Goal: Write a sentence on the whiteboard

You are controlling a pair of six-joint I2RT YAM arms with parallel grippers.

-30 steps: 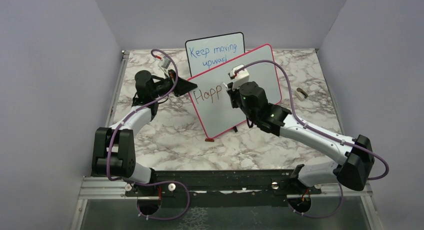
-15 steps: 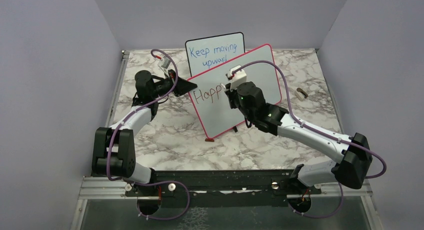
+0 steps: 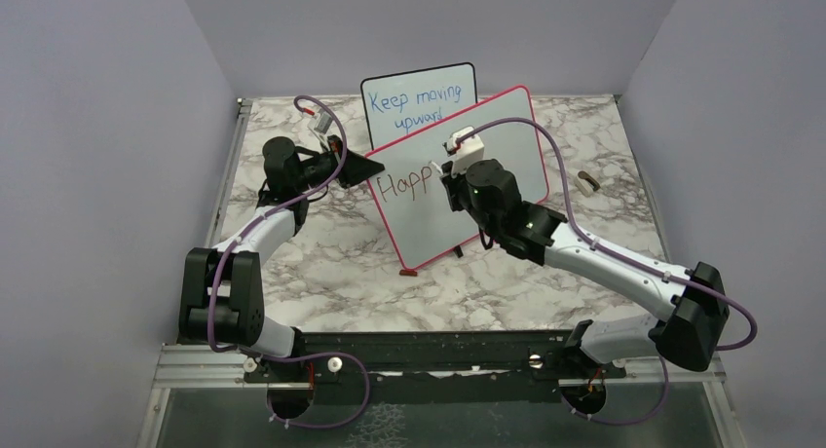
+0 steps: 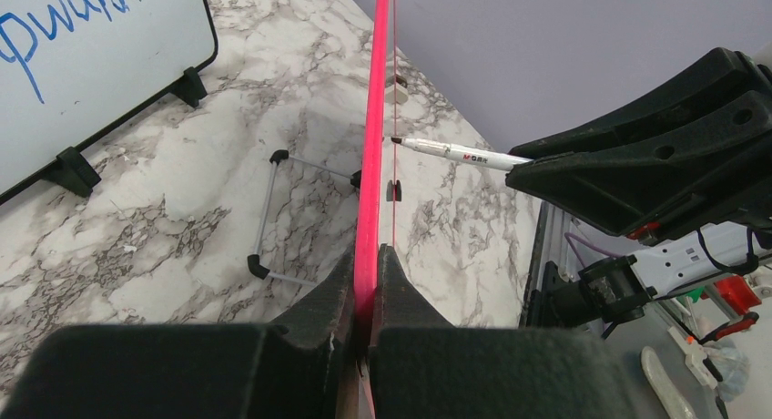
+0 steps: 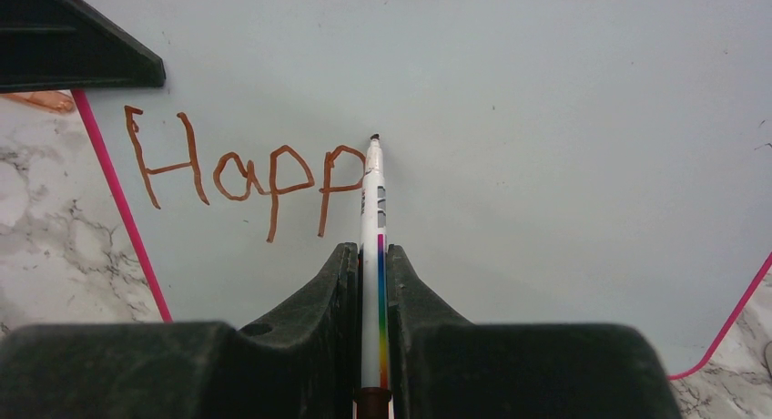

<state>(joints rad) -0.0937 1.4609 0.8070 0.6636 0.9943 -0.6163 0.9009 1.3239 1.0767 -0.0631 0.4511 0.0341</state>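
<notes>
The whiteboard [image 5: 546,164] looks smooth and glossy, the table [image 3: 331,243] polished marble-patterned, each hand matt black plastic.

Bench [image 3: 321,263]: white marble pattern with grey veining, also seen from the left wrist [image 4: 137,228].

Small board [image 3: 419,102]: black frame, rounded corners, upright at the rear centre of the bench. Lower part hidden in the top view. Blue writing [image 3: 417,99] reads "Keep moving upward" on two lines. The left wrist view shows only the board's corner [image 4: 91,64], resting on two black feet [image 4: 71,171].

Small object [image 3: 585,182]: brown and pale, lying alone on the bench at far right, well apart from the board. Too small to identify.

Enclosure walls [image 3: 97,127]: plain lilac-grey on three sides.
</notes>
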